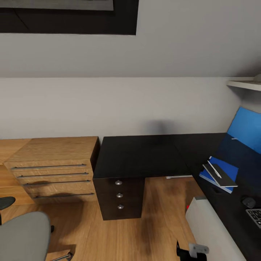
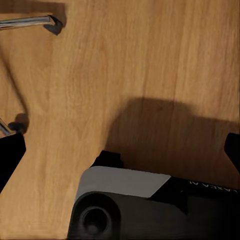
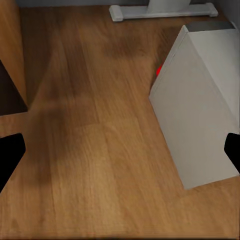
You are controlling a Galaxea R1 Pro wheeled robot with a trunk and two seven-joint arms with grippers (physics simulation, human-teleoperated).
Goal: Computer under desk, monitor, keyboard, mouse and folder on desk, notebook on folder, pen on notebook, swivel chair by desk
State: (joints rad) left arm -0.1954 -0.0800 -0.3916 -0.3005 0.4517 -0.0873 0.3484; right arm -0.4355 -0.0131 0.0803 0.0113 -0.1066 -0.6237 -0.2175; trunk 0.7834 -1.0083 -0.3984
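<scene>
The black L-shaped desk [image 1: 141, 154] fills the middle and right of the head view. On its right wing lies the blue folder [image 1: 228, 167], with the dark notebook [image 1: 222, 176] and the pale pen [image 1: 214, 169] stacked on it. Closer to me are the mouse [image 1: 248, 202] and a corner of the keyboard [image 1: 255, 216]. The pale computer [image 1: 214, 232] [image 3: 200, 105] stands on the floor beside that wing. The grey swivel chair [image 1: 21, 235] is at lower left. The monitor is partly in view. My left gripper [image 2: 120, 152] and right gripper [image 3: 120, 152] hang open and empty over the wooden floor.
A light wooden counter [image 1: 54, 163] with bar handles stands left of the desk. The desk's drawers [image 1: 119, 195] face me. A white shelf [image 1: 246, 84] juts from the right wall. Chrome chair legs [image 2: 30, 21] lie near my left gripper. A white foot [image 3: 162, 10] rests beyond the computer.
</scene>
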